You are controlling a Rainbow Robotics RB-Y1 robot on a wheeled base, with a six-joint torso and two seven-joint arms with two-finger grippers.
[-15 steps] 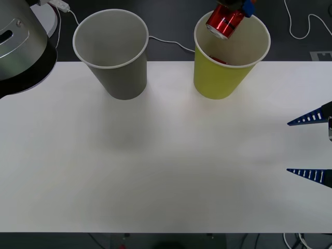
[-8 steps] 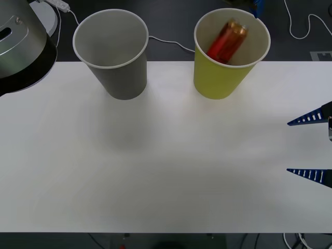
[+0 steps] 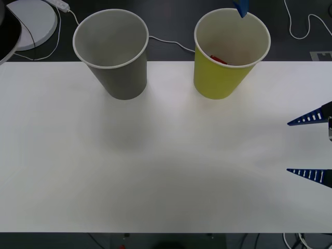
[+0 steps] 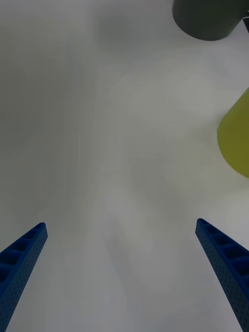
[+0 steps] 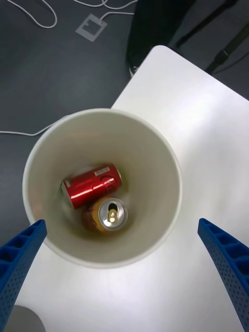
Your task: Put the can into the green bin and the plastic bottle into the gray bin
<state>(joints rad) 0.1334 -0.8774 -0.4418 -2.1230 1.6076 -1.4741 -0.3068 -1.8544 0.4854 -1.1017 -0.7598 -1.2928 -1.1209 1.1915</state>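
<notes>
The can [image 5: 110,215] stands upright at the bottom of the green bin [image 5: 171,171], gold-silver top up, touching a second red can [image 5: 92,185] that lies on its side. My left gripper [image 5: 122,224] hangs open directly above this bin with nothing in it; one blue fingertip [image 3: 240,6] shows over the green bin [image 3: 218,83] at the back right. The gray bin [image 3: 122,78] stands upright at the back left. My right gripper [image 3: 310,147] rests open and idle at the table's right edge. The plastic bottle is out of view.
The white table [image 3: 166,166] stretches wide in front of both bins. White cables [image 3: 166,41] and a white round base [image 3: 31,18] lie on the dark floor behind it. The right wrist view looks across the table to the gray bin [image 4: 207,18] and green bin [image 4: 236,137].
The can left my left gripper, fell through the green bin's mouth and now rests inside. The left arm's bulky joint has mostly left the top left corner. The right gripper stayed still.
</notes>
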